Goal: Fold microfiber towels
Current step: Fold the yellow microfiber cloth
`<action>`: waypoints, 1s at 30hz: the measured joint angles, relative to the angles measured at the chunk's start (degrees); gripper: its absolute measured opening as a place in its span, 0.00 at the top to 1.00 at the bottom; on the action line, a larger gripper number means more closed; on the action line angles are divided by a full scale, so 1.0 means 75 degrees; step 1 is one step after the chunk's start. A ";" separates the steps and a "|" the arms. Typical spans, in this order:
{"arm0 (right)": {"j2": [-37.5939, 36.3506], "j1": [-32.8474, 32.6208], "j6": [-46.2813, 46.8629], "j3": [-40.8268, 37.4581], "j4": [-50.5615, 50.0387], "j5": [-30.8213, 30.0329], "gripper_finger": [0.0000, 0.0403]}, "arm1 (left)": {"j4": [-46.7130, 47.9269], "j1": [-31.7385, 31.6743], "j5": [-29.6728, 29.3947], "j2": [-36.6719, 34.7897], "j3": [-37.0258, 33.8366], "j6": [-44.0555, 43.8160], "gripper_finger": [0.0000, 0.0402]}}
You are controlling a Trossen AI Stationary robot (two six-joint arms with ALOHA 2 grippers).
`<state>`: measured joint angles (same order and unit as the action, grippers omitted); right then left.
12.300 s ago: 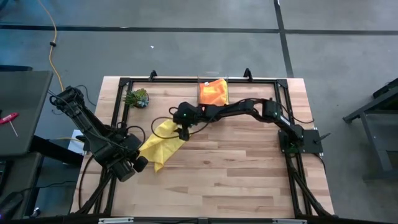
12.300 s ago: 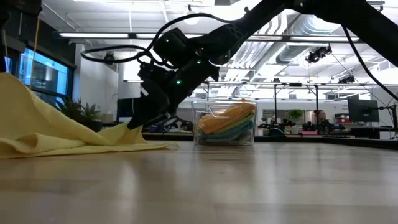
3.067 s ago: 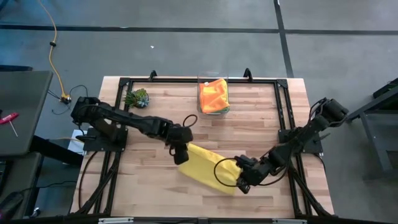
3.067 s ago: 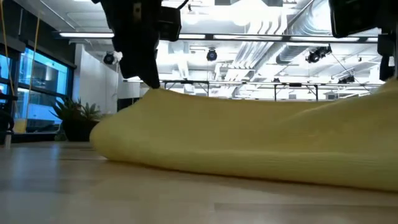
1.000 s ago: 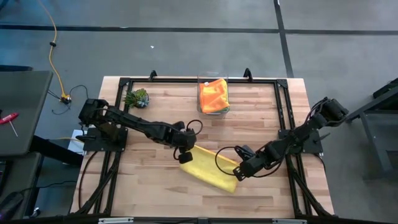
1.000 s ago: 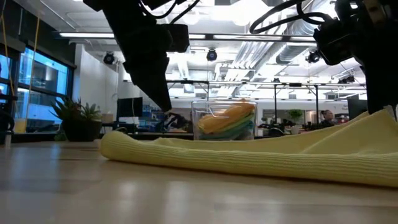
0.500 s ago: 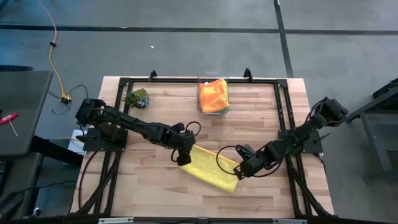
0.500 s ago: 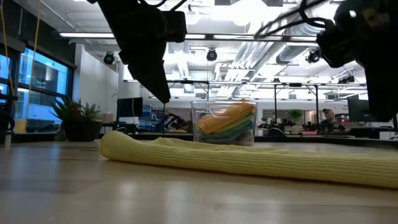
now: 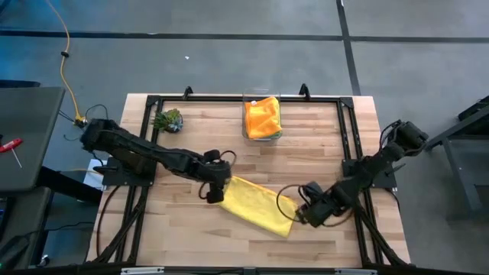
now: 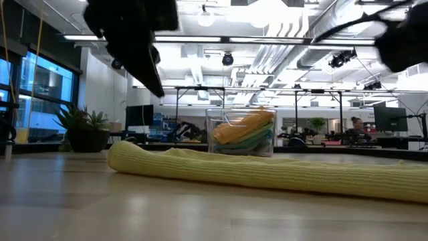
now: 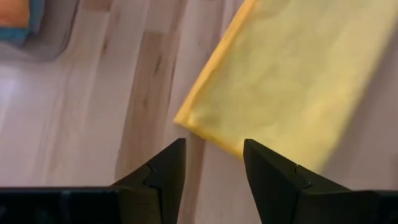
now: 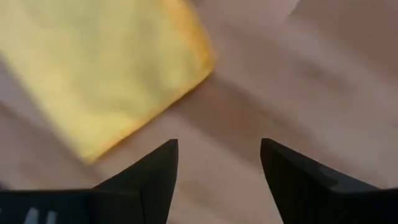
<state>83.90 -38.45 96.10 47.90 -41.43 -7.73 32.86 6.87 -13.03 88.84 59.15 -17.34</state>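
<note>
On the wooden bench, a folded yellow towel lay flat near the middle. Left tool hovered at one end, right tool at the other, both spread apart and grasping nothing. Orange towel topped what seemed a clear box of towels.

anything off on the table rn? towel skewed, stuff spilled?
Nothing spilled or damaged. The folded yellow towel lies flat but at a slant to the table edges. Both grippers are open and clear of it: left gripper at one end, right gripper at the other. Remaining towels sit in the clear box.
</note>
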 joint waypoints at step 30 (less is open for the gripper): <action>0.1559 0.0428 0.4096 0.0017 0.2924 -0.0146 0.47 | -0.2850 -0.0017 0.0246 -0.3089 -0.3561 -0.1368 0.62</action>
<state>95.59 -35.24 126.82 48.03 -19.50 -8.82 11.48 6.74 -11.19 65.67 32.45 -27.60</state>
